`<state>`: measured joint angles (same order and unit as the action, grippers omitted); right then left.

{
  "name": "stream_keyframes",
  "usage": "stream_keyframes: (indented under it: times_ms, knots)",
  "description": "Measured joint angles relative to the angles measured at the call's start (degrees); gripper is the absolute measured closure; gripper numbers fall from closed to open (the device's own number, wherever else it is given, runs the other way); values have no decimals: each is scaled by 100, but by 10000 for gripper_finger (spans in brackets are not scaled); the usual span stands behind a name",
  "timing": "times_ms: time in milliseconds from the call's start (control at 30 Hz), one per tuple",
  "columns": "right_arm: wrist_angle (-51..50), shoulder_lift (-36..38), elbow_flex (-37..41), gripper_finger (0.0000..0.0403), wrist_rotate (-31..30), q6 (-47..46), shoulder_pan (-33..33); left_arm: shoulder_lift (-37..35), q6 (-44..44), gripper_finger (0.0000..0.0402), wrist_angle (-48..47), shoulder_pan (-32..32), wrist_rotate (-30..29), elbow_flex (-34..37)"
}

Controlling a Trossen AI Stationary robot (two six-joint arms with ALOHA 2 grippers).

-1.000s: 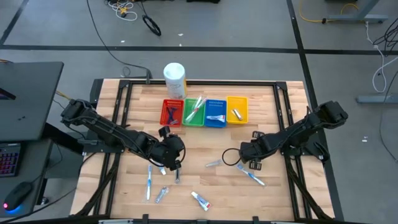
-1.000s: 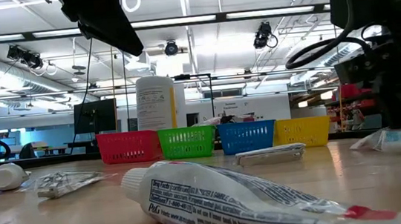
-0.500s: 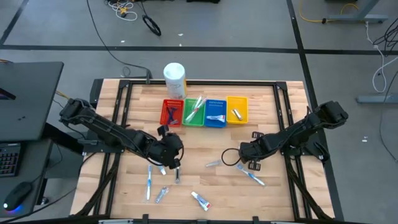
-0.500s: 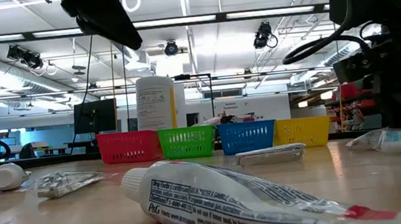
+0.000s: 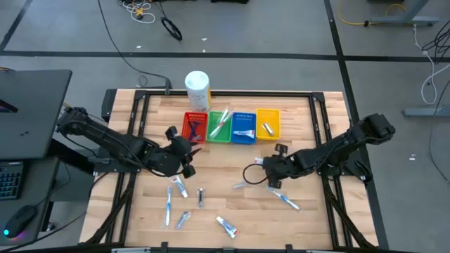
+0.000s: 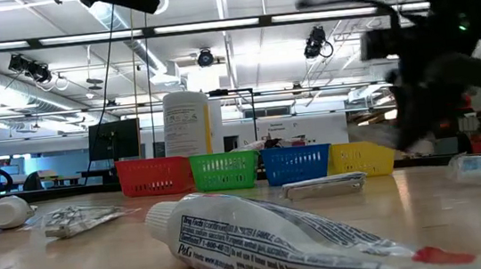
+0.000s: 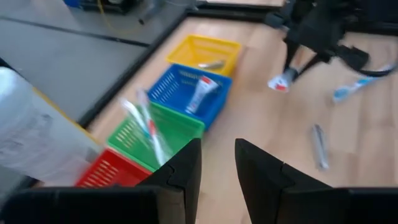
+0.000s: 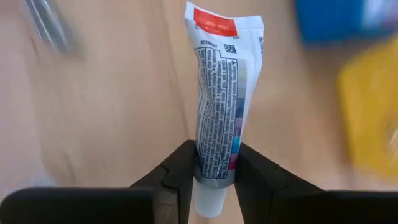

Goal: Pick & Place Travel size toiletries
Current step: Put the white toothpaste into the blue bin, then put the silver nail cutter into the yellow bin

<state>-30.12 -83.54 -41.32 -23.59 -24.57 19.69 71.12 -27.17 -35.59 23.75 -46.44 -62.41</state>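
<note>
Right gripper (image 8: 212,163): clamped on tube (image 8: 222,87), tube's length running straight out from fingers.
Blue bin (image 5: 243,127): 11 o'clock of it in high view, near.
Left gripper (image 7: 217,163): slightly parted, empty, by red bin (image 5: 193,128).

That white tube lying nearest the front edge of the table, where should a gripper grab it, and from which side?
Take the white tube across its plump body just behind the cap, coming straight down, fingers astride its long axis. It lies flat and aslant on the table, apart from other items. Its crimped end looks too flat to pinch.
</note>
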Motion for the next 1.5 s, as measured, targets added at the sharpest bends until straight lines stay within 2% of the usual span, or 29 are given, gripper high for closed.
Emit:
stream_keyframes:
  times_ms: [233,333,433,633,767,833,933,1100,1300,1500]
  knots:
    - [2549,103,-66,302,-1282,1868,-422,-62,15,296,0,-1,-120,0]
    - [3665,89,-68,302,-1443,2168,-839,-56,-86,296,12,-1,-121,0]
    - [4285,89,-70,302,-1284,2221,-1336,-36,-97,296,27,-1,-125,0]
    - [4295,-42,-3,302,-705,2421,-2389,-36,-22,296,35,-12,-141,0]
    - [4504,-381,22,302,77,2343,-2977,-36,-19,296,48,-34,-183,0]
    - [4565,-596,24,302,344,2355,-3166,-36,-25,296,47,-39,-200,0]
    - [4572,-847,26,299,428,2398,-3386,-36,-25,296,57,-40,-199,0]
    - [4421,-991,26,278,1019,2399,-3696,-36,-62,296,58,-40,-216,0]
    - [4439,-989,26,249,1024,2442,-3943,-36,-66,296,57,-141,-223,0]
    - [4511,-837,26,243,1033,2557,-3979,-36,-40,296,57,-326,-223,0]
